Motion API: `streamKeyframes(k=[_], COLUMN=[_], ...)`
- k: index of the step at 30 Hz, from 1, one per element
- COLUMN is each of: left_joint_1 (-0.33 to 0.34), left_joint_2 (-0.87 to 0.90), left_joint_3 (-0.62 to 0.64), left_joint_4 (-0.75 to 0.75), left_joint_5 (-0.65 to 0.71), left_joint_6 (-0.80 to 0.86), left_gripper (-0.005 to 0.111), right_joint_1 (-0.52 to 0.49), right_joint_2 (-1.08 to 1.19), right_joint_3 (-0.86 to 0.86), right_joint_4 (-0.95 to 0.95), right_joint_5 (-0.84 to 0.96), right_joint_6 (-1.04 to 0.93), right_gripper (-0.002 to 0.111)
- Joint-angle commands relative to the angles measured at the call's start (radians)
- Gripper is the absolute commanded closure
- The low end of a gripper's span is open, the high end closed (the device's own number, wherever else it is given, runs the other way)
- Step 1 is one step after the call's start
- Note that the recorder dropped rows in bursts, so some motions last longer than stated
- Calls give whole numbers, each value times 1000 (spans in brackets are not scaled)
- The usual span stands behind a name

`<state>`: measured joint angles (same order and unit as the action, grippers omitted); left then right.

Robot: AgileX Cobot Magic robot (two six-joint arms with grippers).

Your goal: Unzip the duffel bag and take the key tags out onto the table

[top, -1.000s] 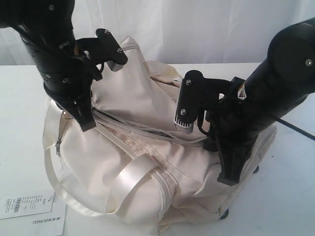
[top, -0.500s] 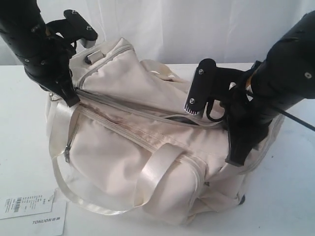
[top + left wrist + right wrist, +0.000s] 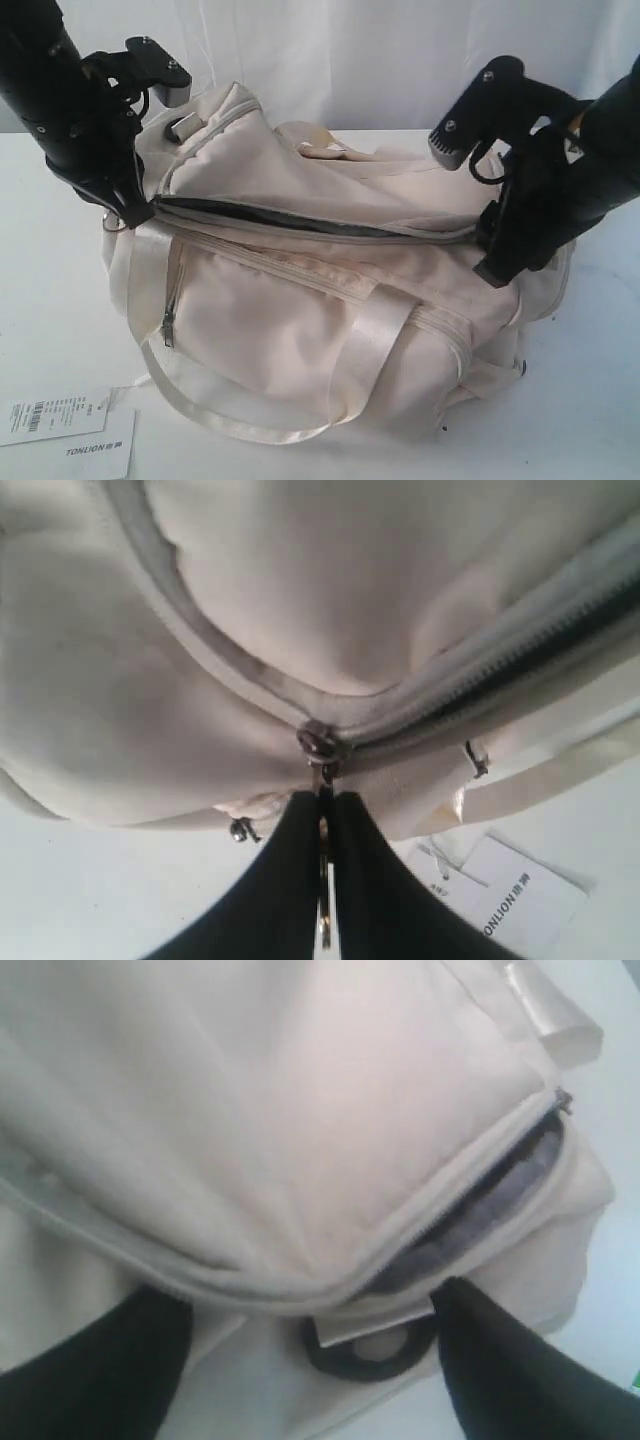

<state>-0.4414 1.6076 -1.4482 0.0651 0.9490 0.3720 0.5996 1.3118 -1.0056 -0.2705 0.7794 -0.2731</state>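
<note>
The cream duffel bag (image 3: 300, 310) lies on the white table (image 3: 50, 300), and its top zip (image 3: 300, 225) gapes as a long dark slit showing grey lining. At the bag's left end my left gripper (image 3: 135, 212) is shut on the metal zipper pull (image 3: 322, 880), just below the slider (image 3: 318, 745). My right gripper (image 3: 498, 258) is open and pressed against the bag's right end. Its fingers (image 3: 500, 1370) stand wide apart on either side of a black strap ring (image 3: 365, 1355). The key tags are hidden.
White paper price tags (image 3: 65, 430) with a barcode lie on the table at the front left, also seen as price tags (image 3: 510, 900) past the left fingers. A shiny ribbon handle (image 3: 370, 340) drapes over the bag's front. A white curtain hangs behind.
My left gripper has drawn the zipper pull leftwards to the bag's left end, opening the zip. My right gripper has moved right to the bag's right end. The bag is stretched out longer.
</note>
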Motion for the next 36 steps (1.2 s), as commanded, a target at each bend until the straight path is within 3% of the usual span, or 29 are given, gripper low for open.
streamKeyframes(k=[1,10,16,23,26,31,36], left_joint_1=[11,11,11,11,11,11,11], left_joint_2=[-13,-13,-13,-13,-13,-13,-13], left_joint_3=[5,5,5,5,5,5,5], left_joint_4=[-29,-65,-75,-82,-81,-81,-81], left_joint_5=[51,52,55,57,60,61,61], left_joint_6=[17,29,29,29,29,36,36], left_gripper=[107,107,107,107,107,107,107], right_joint_1=[35,183,284,298,298,298,296], right_joint_2=[-96,-129,-42,115,165,202,202], right_joint_3=[1,8,52,103,103,103,103], right_joint_4=[33,329,326,206,53,-144,-266], right_joint_5=[10,24,-15,-68,-41,91,206], right_joint_6=[-38,-269,-299,-232,-88,74,112], right_gripper=[32,32,32,33,47,109,108])
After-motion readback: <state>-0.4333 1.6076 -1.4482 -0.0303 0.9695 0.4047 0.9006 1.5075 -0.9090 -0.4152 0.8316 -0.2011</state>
